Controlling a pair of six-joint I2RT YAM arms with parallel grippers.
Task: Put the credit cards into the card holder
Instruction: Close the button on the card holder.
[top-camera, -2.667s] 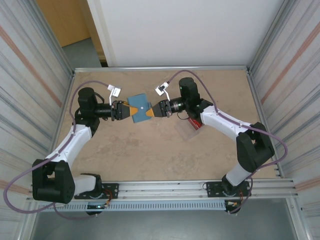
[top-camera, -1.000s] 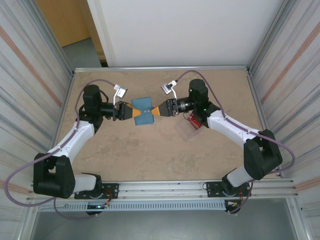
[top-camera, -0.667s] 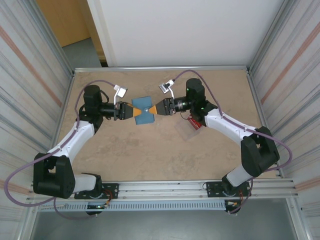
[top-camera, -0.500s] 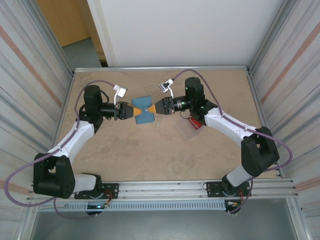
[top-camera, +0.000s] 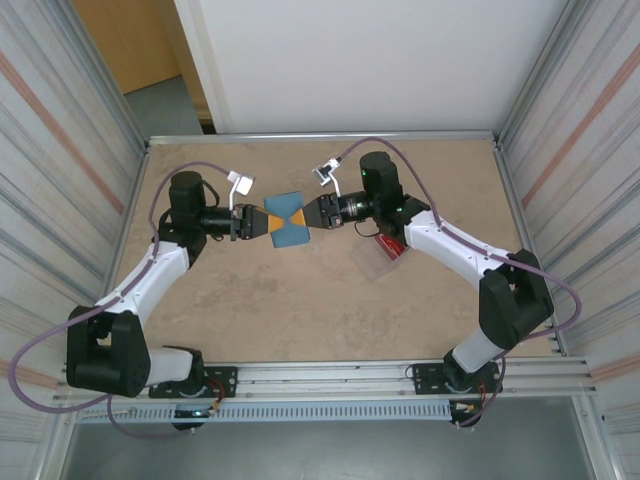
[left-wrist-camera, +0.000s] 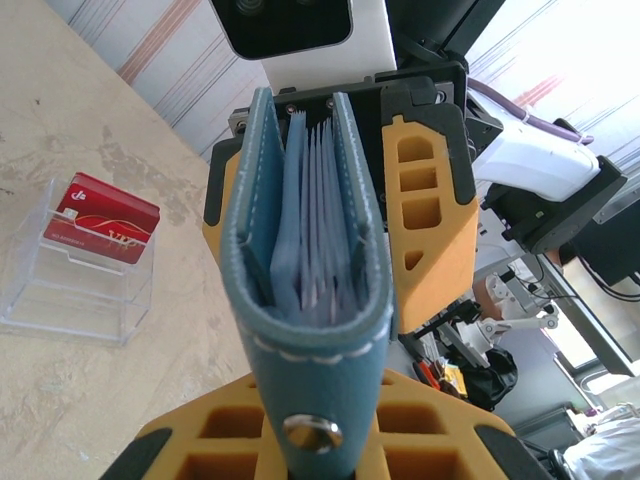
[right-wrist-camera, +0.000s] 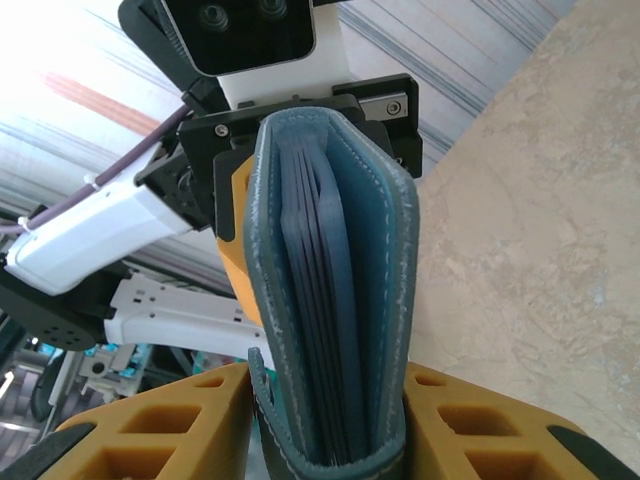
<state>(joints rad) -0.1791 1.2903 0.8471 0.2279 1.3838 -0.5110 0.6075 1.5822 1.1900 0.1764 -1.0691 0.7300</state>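
Corrugated walls (top-camera: 60, 150) are seen on both sides of a beige, mottled table (top-camera: 300, 310), with a white panel behind its far edge. Both arms are bent inward from the near edge, so that their wrists face each other over the far half of the table, left of its middle.

On the left, the left tool (top-camera: 266, 222) is closed tightly on the spine end of the holder (left-wrist-camera: 310, 300). In the left wrist view, the metal snap is seen just above the yellow fingers (left-wrist-camera: 230, 432). The holder is carried off the table between the two tools, with its teal covers spread slightly and its open edge turned toward the right arm. Between the covers, several paler grey-blue pockets are seen edge-on.

From the right, the right tool (top-camera: 303, 214) is set at a narrow gap around the holder's open end. In the right wrist view, one yellow finger is held beside each cover, but the holder is gripped only by the left tool.

Farther right, near the middle of the table's right half, a clear case (left-wrist-camera: 70, 290) is seen resting on the table, well apart from the holder. The red cards (left-wrist-camera: 100, 218) are stood in it, their white markings too small to be read. How many cards are stacked there cannot be told.
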